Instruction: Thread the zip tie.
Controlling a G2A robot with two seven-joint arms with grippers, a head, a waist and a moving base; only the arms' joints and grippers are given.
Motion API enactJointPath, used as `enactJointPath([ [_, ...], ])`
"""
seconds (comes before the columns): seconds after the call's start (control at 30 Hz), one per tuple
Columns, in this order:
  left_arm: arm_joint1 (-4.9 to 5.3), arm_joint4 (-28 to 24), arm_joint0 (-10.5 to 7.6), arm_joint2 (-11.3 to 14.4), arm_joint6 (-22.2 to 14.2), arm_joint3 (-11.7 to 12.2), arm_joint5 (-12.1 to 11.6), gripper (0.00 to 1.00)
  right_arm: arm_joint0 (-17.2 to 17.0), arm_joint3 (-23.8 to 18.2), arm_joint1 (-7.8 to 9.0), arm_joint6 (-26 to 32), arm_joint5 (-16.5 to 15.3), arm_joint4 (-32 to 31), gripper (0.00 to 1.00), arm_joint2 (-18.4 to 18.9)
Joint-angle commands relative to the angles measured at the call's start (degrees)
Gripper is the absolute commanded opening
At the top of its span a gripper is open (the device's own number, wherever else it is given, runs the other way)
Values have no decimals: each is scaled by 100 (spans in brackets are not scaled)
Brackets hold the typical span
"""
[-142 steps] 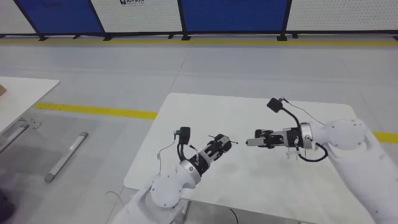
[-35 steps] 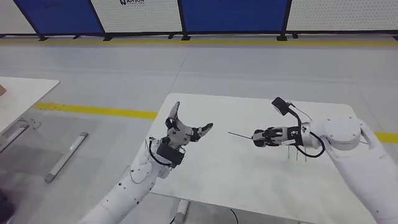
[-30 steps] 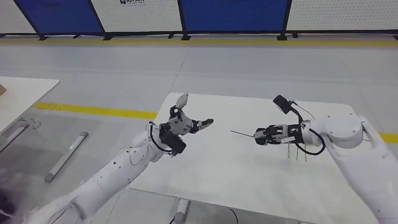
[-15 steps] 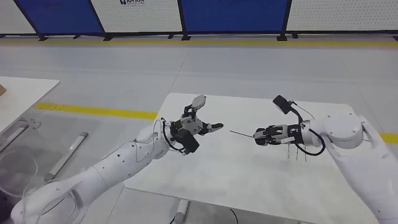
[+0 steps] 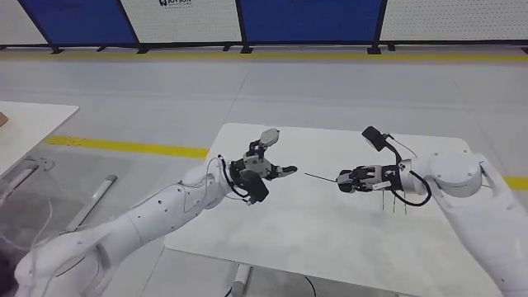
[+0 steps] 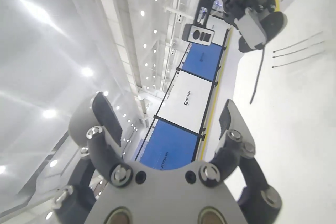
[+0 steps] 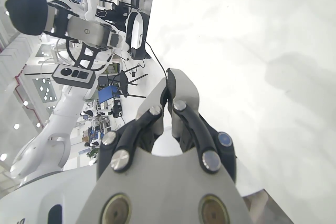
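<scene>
White tabletop [image 5: 330, 239], seen from above and read as a clock face with 12 o'clock at the far edge. Near the centre, the right gripper [image 5: 341, 181] points toward 9 o'clock, its two fingers pressed together on a thin black zip tie [image 5: 320, 178]. The tie sticks out of the fingertips as a slim, nearly straight strip, with its free tip aimed at 9 o'clock and touching nothing. In the right wrist view the strip comes out from between the closed dark pads [image 7: 172, 83] and curves gently away. The left gripper [image 5: 279, 153] is at about 10 o'clock from the centre, facing 3 o'clock toward the tie, with a clear gap between it and the tie's tip. Its fingers [image 6: 107, 117] are spread wide apart and hold nothing. One finger is raised higher than the other, so the gripper is turned on its side. In the left wrist view the tie shows farther off, beyond the spread fingers, with a slight bend near its free end. Three spare zip ties [image 6: 296, 50] lie on the table at about 3 o'clock, side by side and parallel. They are just beside the right arm's wrist and apart from both grippers. Beyond the table, at 12 o'clock, stand blue and white panels [image 5: 309, 4].
</scene>
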Motion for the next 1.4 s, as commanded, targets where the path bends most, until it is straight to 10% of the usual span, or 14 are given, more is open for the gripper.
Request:
enactJointPath([
  [0.0,2,0,-407,590,-100,84,0,100,0,0,0,0,0,0,0,0],
  [0.07,-18,0,-697,988,-194,106,0,100,0,0,0,0,0,0,0,0],
  [0.5,-34,0,-700,1011,-448,266,0,100,-52,-14,-1,-110,-29,13,0,6],
  [0.83,-323,0,-711,1011,-528,523,0,100,-10,-230,-22,-466,464,-139,0,-51],
  [1.37,-414,0,-737,1011,-590,689,0,100,42,-183,-115,-713,464,-45,0,-265],
])
